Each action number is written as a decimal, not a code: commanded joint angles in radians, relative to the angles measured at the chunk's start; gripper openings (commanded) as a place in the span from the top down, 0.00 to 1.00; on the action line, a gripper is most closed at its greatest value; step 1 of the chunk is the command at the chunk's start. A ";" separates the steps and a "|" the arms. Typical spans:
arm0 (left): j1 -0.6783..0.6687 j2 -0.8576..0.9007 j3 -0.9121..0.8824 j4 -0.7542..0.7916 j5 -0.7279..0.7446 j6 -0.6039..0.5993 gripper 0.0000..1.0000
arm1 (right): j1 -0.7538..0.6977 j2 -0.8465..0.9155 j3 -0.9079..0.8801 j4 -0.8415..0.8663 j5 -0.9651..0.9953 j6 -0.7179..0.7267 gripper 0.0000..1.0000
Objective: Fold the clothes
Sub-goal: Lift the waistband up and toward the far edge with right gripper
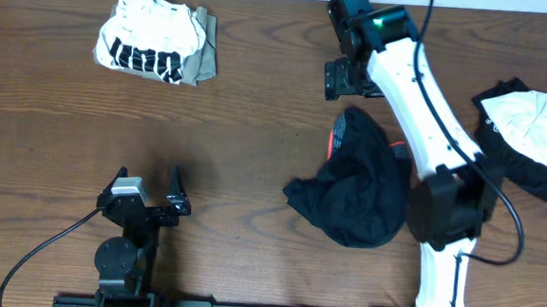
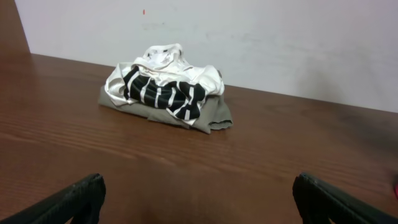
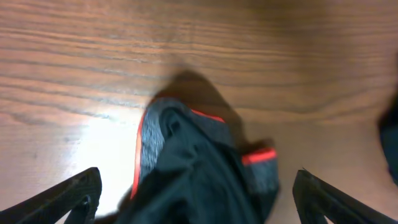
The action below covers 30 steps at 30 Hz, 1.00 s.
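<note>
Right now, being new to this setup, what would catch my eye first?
The crumpled black trousers, waistband edged red-orange, heaped right of centre, partly under the outstretched white right arm. Next, the white black-printed top bunched on an olive piece at the far left, and a black-and-white garment at the right edge.

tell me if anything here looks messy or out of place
The trousers lie bunched in a heap right of centre. The white top sits crumpled on an olive piece at the far left. Nothing looks spilled or damaged.
</note>
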<state>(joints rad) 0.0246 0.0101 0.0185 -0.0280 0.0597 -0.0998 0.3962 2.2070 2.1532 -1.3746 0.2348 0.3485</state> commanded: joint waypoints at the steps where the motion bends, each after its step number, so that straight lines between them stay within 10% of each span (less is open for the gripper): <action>1: 0.003 -0.006 -0.014 -0.038 0.022 0.006 0.02 | -0.013 0.064 0.001 0.016 -0.033 -0.071 0.06; 12: 0.003 -0.006 -0.014 -0.031 0.084 -0.412 0.02 | -0.036 0.195 0.001 0.010 -0.042 -0.004 0.11; 30: 0.003 -0.006 -0.014 -0.031 0.083 -0.415 0.02 | -0.039 0.202 -0.004 0.021 -0.094 -0.004 0.18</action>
<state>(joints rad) 0.0246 0.0101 0.0185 -0.0231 0.1055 -0.5018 0.3473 2.4012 2.1513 -1.3567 0.1547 0.3321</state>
